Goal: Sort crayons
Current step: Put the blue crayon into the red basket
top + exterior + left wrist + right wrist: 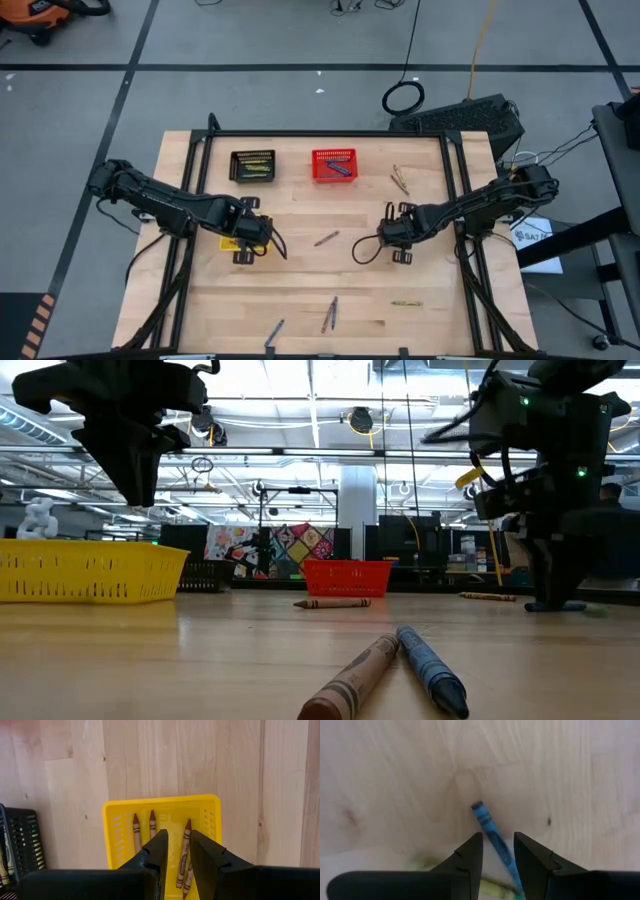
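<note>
Crayons (327, 238) scattered on pale wood table (300, 300); left tool (176, 851) parted, empty; right tool (498, 851) straddles blue crayon (487, 825)

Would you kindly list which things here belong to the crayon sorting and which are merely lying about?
Job: blue crayon between right gripper fingers; brown crayons in yellow basket under left gripper; red basket; black basket.

Lying about: cable loop on floor.

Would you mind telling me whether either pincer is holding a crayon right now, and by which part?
The right pincer straddles a blue crayon near one end; a closed grip cannot be confirmed. The left pincer holds nothing, open over the yellow basket.
</note>
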